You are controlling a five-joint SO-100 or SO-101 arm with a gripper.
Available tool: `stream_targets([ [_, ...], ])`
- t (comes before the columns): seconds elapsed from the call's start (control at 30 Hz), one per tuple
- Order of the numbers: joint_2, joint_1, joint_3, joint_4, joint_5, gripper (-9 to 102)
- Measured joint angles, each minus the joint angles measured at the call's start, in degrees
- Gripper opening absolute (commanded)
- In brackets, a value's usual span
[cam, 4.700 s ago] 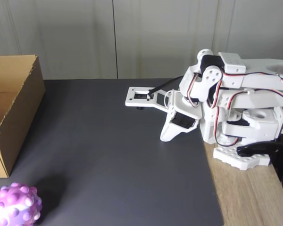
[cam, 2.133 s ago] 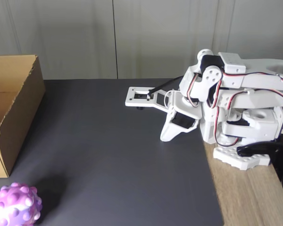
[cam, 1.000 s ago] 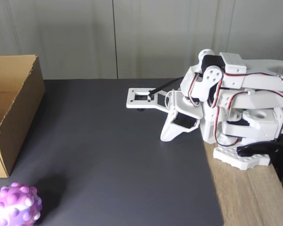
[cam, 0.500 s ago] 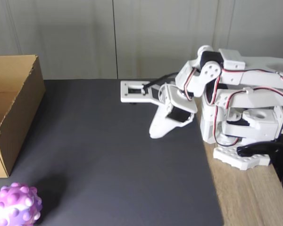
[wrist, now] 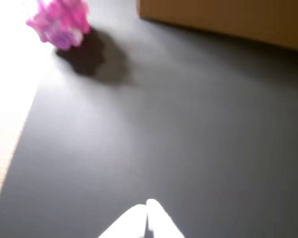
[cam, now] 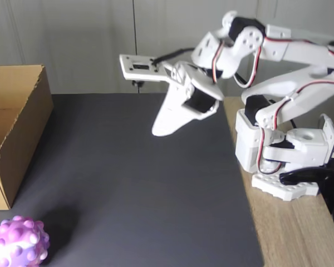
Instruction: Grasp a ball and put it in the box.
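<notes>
At fixed-view left: cardboard box (cam: 14,125), open top. Bumpy pink-purple ball (cam: 18,242) just in front of it, on the dark surface (cam: 145,189). Right of both, gripper (cam: 158,129) raised mid-air; jaws look closed, empty, though wrist view is blurry.

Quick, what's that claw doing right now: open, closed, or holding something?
Gripper: closed and holding nothing. Its two white tips meet in the wrist view, and the ball lies far off on the dark mat.
</notes>
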Motion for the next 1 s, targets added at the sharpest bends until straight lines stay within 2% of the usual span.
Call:
stream_targets([
  [0.53,-33.0,-10.4,-38.8,-3.9,-1.4,0],
  [0.8,-43.9,-15.5,-45.4,-8.8,-1.8,0],
  [1.0,-52.9,-15.2,-47.9,-15.9,-2.1,0],
])
